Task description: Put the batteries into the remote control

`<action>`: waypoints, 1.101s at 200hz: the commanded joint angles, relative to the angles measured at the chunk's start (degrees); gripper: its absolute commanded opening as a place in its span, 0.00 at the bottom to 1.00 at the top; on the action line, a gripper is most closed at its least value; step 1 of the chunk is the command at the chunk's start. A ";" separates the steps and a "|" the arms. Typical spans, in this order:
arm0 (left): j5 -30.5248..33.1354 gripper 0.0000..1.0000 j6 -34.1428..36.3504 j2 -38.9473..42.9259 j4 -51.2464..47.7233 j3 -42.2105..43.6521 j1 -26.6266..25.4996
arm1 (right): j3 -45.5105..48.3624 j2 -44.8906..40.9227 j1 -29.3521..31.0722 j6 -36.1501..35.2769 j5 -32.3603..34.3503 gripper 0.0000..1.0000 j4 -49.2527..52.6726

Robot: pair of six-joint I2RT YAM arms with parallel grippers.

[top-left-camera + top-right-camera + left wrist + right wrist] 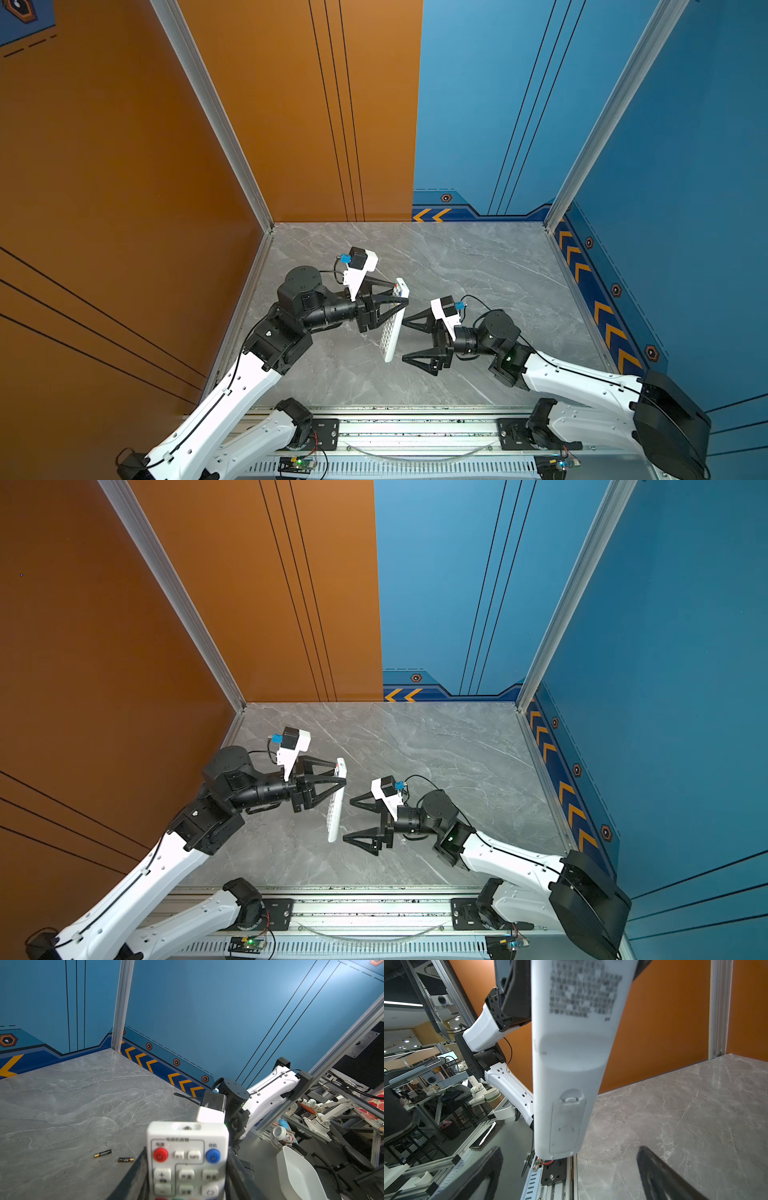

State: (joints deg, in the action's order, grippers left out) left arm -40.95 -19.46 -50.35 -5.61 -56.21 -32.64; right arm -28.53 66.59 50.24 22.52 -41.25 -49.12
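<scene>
White plastic, the remote (395, 322) hung tilted above the grey marble table (478, 266). It was clamped near its upper end by the left end effector (401, 294), whose black fingers (135, 1174) pressed on its two long edges. In both top views it slanted down from that grip, with its free end towards the table's front edge and its button face turned to the left arm. The left wrist view showed that face close up, with a red round button and a blue one in the top row and white keys below.

The right end effector (403, 340) stood empty, its fingers (658, 1169) spread wide apart. It sat just beside the remote's lower half, on the plain back side, and touched nothing. In the right wrist view the back carried a block of blurred print. Nearer the lower end, the cover (566, 1126) sat closed in its recess.

The two batteries (102, 1153) (126, 1159), black with gold ends, lay flat on the table in the left wrist view. They were near each other but not touching, and apart from the remote.
</scene>
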 commanded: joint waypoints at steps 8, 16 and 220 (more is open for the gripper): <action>-3.56 0.00 -0.84 0.12 3.06 0.56 -0.91 | -2.64 1.74 0.74 3.13 -2.74 0.99 -5.88; -3.71 0.00 -0.80 0.21 3.20 0.45 -1.04 | -2.84 1.82 0.99 3.10 -2.65 0.99 -5.88; -5.41 0.00 -4.77 -0.60 11.46 1.37 -1.54 | -5.85 7.09 3.88 3.49 -2.25 0.86 -8.40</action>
State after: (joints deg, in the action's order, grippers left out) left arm -45.30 -23.49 -50.81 2.68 -55.22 -33.56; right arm -32.77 73.03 53.69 24.38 -42.46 -52.97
